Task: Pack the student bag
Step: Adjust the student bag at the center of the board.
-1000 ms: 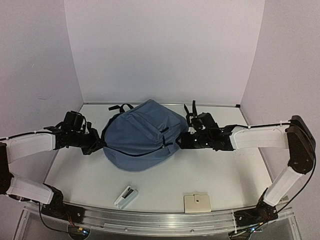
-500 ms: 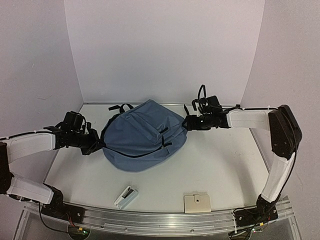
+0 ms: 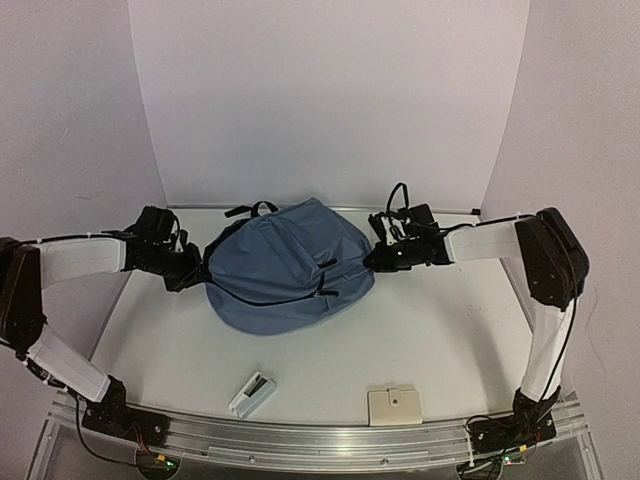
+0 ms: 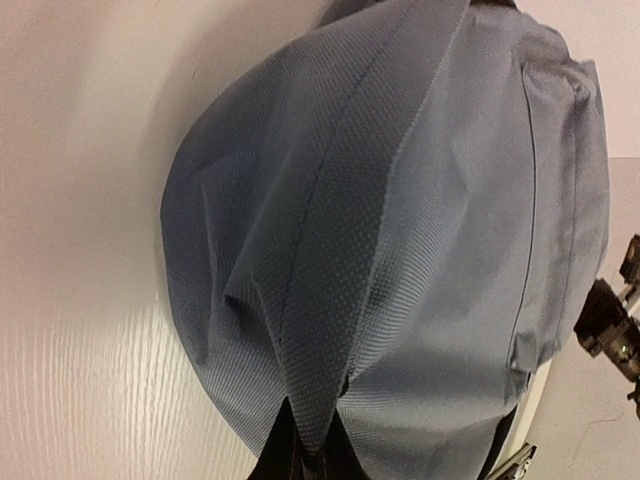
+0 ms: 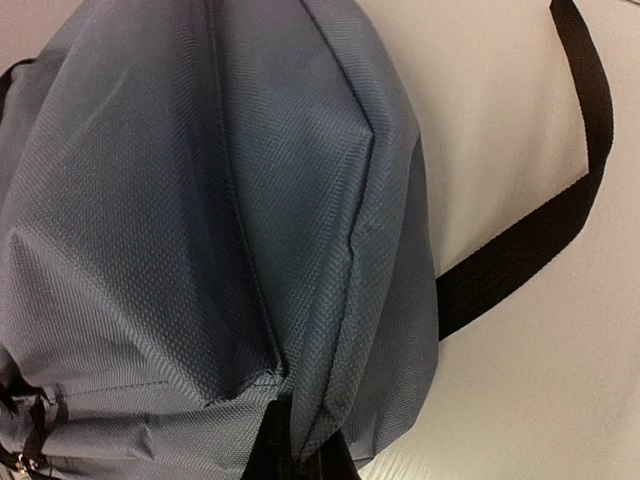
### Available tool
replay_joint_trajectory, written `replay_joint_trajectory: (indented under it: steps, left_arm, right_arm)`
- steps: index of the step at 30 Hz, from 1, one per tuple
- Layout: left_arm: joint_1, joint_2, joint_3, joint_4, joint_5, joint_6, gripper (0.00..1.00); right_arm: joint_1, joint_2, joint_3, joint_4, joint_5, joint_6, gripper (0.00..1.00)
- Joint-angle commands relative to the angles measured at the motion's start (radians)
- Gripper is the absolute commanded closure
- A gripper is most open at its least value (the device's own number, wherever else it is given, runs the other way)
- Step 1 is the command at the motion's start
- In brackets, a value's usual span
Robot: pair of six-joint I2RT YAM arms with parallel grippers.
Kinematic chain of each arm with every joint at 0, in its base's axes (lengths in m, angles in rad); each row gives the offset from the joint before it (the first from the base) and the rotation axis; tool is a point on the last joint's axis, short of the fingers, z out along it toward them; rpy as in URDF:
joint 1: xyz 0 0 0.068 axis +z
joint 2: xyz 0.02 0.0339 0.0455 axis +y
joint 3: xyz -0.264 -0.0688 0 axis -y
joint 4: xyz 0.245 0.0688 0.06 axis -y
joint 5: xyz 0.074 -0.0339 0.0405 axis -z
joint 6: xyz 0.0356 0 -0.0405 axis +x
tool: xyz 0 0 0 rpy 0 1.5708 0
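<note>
At the near edge lie 2 small things, a white item (image 3: pixel 252 393) at left and a beige item (image 3: pixel 394 406) at right. Both are outside the bag (image 3: pixel 285 265), so packing looks barely begun. The bag sits mid-table, well beyond them. The left gripper (image 3: pixel 193 277) pinches fabric at its left end, and the right gripper (image 3: pixel 372 258) pinches fabric at its right end. Its long axis runs left to right. A black strap (image 3: pixel 250 210) shows at the far edge, so its top probably points far.

A small white box (image 3: pixel 252 393) lies on the table (image 3: pixel 450 340) well in front of my left claw (image 3: pixel 195 277); a flat beige card (image 3: pixel 394 405) lies well in front of my right claw (image 3: pixel 372 260).
</note>
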Motion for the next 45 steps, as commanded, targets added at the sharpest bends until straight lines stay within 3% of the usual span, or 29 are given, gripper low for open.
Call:
replay_joint_trajectory:
  steps: [1, 5, 10, 12, 14, 18, 20, 23, 29, 37, 41, 45]
  left_arm:
    - [0.036, 0.171, 0.213, 0.06, -0.027, 0.134, 1.0]
    - [0.039, 0.342, 0.41, 0.09, -0.033, 0.204, 1.0]
    - [0.039, 0.509, 0.571, 0.139, -0.028, 0.234, 0.96]
    - [0.04, 0.542, 0.62, 0.139, -0.015, 0.245, 0.84]
    - [0.039, 0.545, 0.646, 0.114, -0.016, 0.257, 0.66]
    - [0.039, 0.451, 0.597, 0.097, -0.049, 0.269, 0.29]
    - [0.037, 0.386, 0.543, 0.084, -0.053, 0.267, 0.2]
    - [0.026, 0.295, 0.44, 0.052, -0.05, 0.233, 0.14]
    - [-0.055, 0.136, 0.226, 0.041, -0.066, 0.111, 0.09]
    - [-0.171, 0.016, 0.025, 0.171, -0.034, -0.091, 0.08]
    - [-0.184, -0.003, -0.033, 0.226, -0.014, -0.142, 0.16]
    - [-0.193, 0.01, -0.055, 0.262, 0.021, -0.162, 0.27]
  right_arm:
    - [0.007, -0.167, -0.173, -0.039, -0.004, 0.054, 1.0]
    - [0.055, -0.325, -0.361, -0.043, 0.011, 0.148, 1.0]
    - [0.224, -0.509, -0.498, -0.066, 0.078, 0.289, 1.0]
    - [0.291, -0.569, -0.512, -0.082, 0.117, 0.335, 0.93]
    - [0.328, -0.639, -0.497, -0.137, 0.162, 0.347, 0.8]
    - [0.361, -0.745, -0.392, -0.277, 0.228, 0.262, 0.62]
    - [0.37, -0.759, -0.323, -0.333, 0.237, 0.184, 0.52]
    - [0.395, -0.731, -0.231, -0.387, 0.254, 0.058, 0.45]
    - [0.466, -0.584, -0.068, -0.419, 0.358, -0.145, 0.43]
    - [0.57, -0.343, 0.119, -0.419, 0.475, -0.332, 0.57]
    - [0.586, -0.233, 0.195, -0.419, 0.506, -0.384, 0.59]
    - [0.588, -0.141, 0.257, -0.424, 0.549, -0.423, 0.67]
